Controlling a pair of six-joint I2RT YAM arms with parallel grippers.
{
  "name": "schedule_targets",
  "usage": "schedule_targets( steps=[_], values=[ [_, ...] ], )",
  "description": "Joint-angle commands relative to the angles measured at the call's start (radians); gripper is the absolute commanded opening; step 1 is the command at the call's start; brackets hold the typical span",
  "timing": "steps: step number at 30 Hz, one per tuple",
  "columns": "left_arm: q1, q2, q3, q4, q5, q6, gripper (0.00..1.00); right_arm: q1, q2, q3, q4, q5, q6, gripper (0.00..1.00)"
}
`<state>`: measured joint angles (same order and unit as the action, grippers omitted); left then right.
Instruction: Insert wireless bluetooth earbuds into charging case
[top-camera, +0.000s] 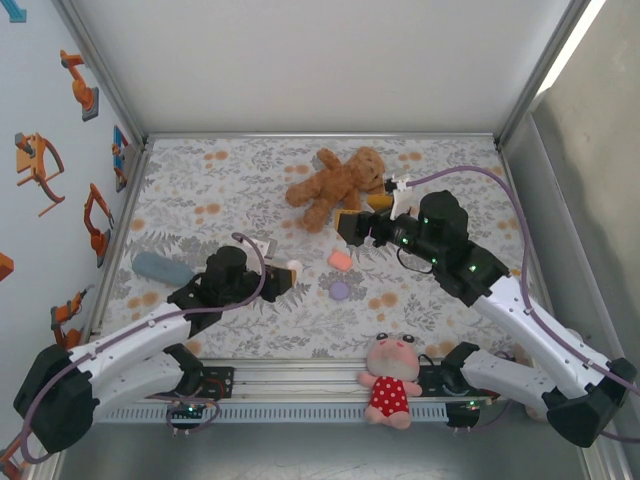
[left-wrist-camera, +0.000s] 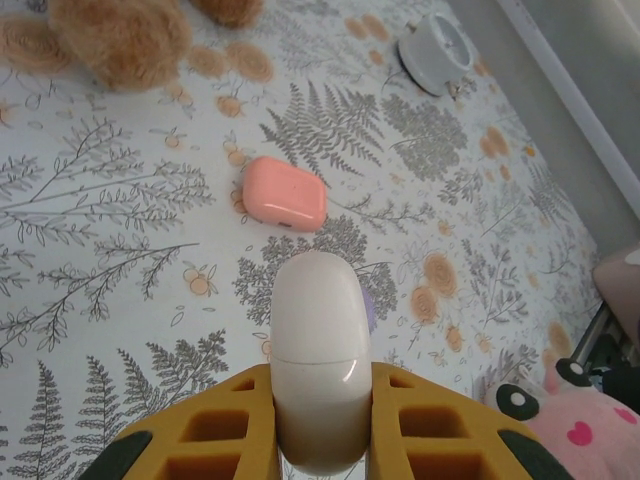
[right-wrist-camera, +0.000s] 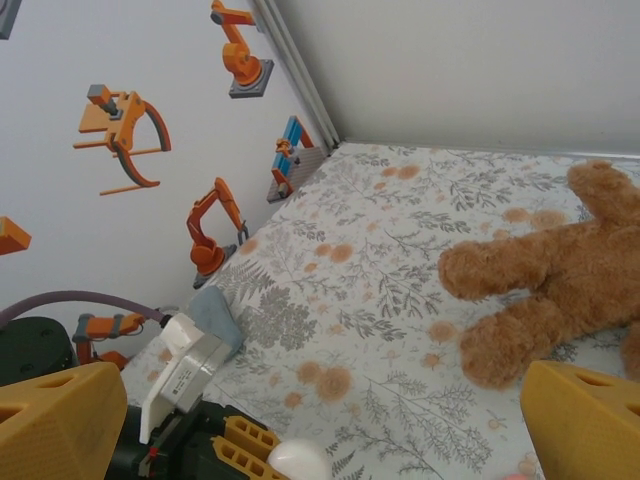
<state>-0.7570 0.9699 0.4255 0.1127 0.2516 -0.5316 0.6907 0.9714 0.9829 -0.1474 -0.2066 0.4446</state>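
Three cases (top-camera: 341, 260) (top-camera: 340, 291) (left-wrist-camera: 315, 370), two plush toys (top-camera: 335, 180) (top-camera: 390, 385)

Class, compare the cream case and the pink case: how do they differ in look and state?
Colour: the cream case is off-white, the pink case salmon. State: the cream case is clamped in the left gripper; the pink case lies free on the floral cloth. Both are smooth, rounded, closed.

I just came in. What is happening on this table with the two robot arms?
The left gripper is shut on a cream charging case, whose lid looks closed. On the floral table just beyond it lie a pink case and a small purple piece. The right gripper is wide open and holds nothing; it hangs near the teddy bear. The cream case is not yet opened for the earbuds.
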Motion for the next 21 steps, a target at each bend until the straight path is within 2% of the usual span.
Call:
schedule_targets(
  steps=[1, 9, 21],
  values=[
    [-0.006, 0.062, 0.046, 0.028, 0.030, -0.036, 0.00, -0.009, -0.020, 0.002, -0.025, 0.036, -0.010, 1.00],
    [-0.010, 0.272, 0.141, 0.029, 0.104, -0.055, 0.00, -0.014, -0.031, 0.002, -0.059, 0.049, -0.028, 1.00],
    [-0.005, 0.504, 0.219, -0.001, 0.101, -0.125, 0.05, -0.014, -0.055, 0.006, -0.103, 0.055, -0.059, 1.00]
  ],
)
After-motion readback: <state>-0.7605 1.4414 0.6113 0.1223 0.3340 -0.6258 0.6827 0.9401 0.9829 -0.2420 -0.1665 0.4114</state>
